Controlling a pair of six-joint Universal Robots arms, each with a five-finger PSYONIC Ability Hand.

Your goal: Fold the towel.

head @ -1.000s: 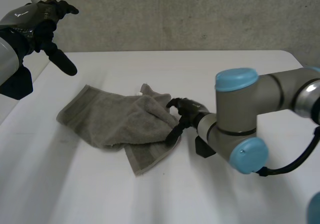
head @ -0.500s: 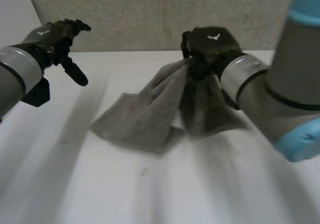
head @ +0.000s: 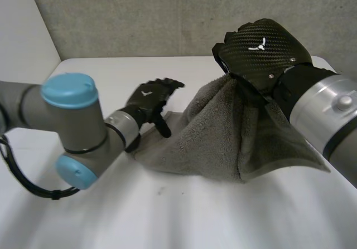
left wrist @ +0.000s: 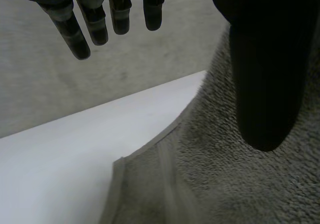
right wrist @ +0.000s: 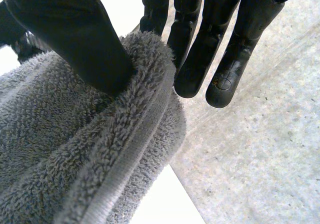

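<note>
A grey towel (head: 223, 132) hangs in a peak from my right hand (head: 262, 51), its lower part spread on the white table (head: 167, 215). In the right wrist view the thumb (right wrist: 75, 33) pinches a hemmed edge of the towel (right wrist: 75, 149) against the fingers. My left hand (head: 148, 101) hovers low at the towel's left edge, open. In the left wrist view its fingers (left wrist: 95, 18) are straight above the table, and the thumb is over the towel (left wrist: 240, 184) without gripping it.
A grey wall (head: 139, 15) runs behind the table's far edge. My left arm's elbow (head: 72, 132) lies low over the table's left part. My right forearm (head: 329, 115) crosses above the towel's right side.
My right hand shut on the towel's edge and lifted it off the table. My left hand came down from high at the left to the towel's left edge.
</note>
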